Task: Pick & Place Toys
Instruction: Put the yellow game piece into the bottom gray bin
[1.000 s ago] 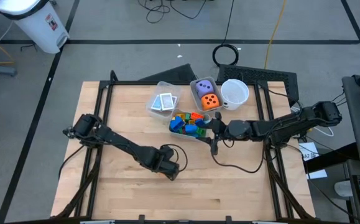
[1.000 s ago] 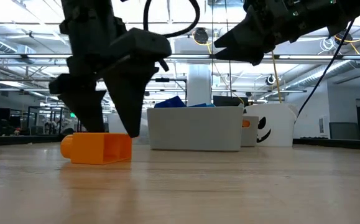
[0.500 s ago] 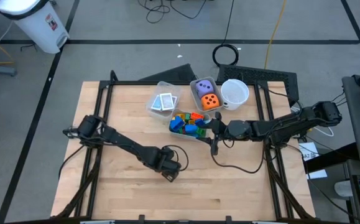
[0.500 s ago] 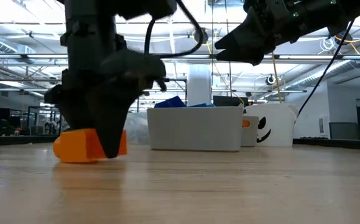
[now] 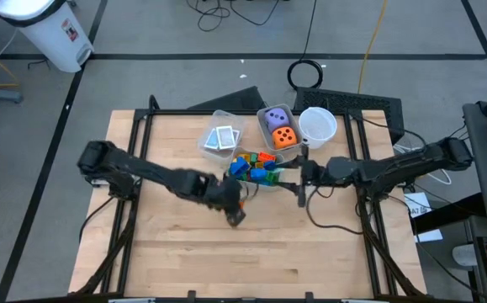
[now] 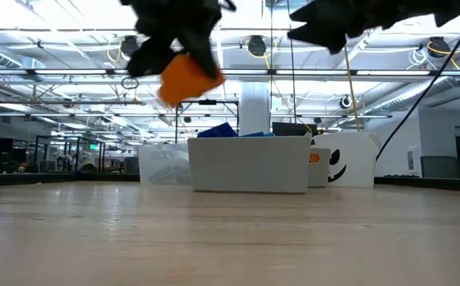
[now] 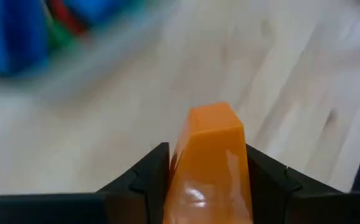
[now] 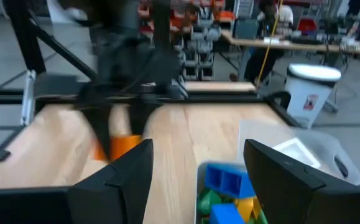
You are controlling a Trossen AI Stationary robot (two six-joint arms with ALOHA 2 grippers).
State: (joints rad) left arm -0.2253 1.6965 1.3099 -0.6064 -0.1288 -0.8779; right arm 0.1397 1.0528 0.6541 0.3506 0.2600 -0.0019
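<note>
An orange block [image 6: 188, 78] hangs high above the table with my left gripper [image 5: 236, 214] shut on it, just near of the clear bin of coloured blocks [image 5: 256, 168]. That bin holds blue, green, yellow and orange blocks [image 8: 228, 191]. A purple and an orange die lie in a second bin [image 5: 277, 128], and white cards lie in a third [image 5: 220, 139]. My right gripper [image 5: 301, 183] hovers open beside the blocks bin's right end, nothing between its fingers. My left gripper pinches the orange block by two opposite sides [image 7: 181, 163] between its two fingers [image 7: 152, 173]. The fingers slant down toward the table. The block is lifted clear of the table and sits tilted, its free end [image 7: 212, 116] sticking out past the fingertips.
A white cup [image 5: 317, 124] with a face stands at the far right of the bins. The three bins cluster at the table's far middle. Bare wood [image 5: 226, 261] stretches across the near half. Black frame rails [image 5: 134, 168] run along both table sides.
My left gripper has shut on the orange block that lay on the table and raised it clear, moving up and toward the blocks bin while rolling; the block has tipped from lying flat. My right gripper has risen a little and drawn slightly toward the table's right edge.
</note>
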